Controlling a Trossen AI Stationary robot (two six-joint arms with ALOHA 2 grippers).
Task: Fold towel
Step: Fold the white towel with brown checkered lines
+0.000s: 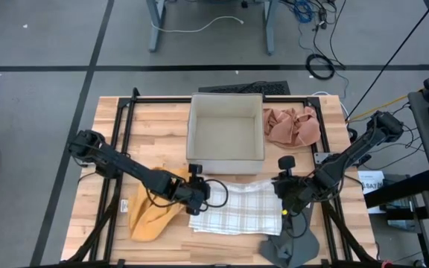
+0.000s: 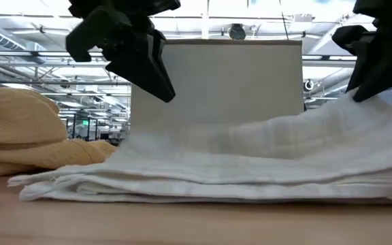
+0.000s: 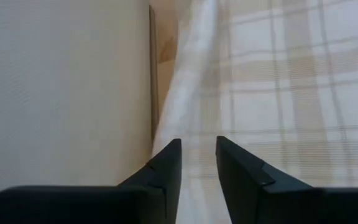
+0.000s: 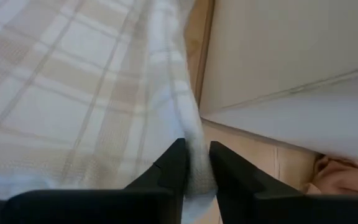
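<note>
Now both grippers at towel

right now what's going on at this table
Two dark robot arms are folding a white plaid towel lying on the wooden table in front of a square beige bin. The left gripper is at the towel's left far corner with its jaws apart. The right gripper has the towel's right edge between its jaws, which are parted slightly. The towel already lies in folded layers. Yellow, pink and grey cloths lie around it.
</note>
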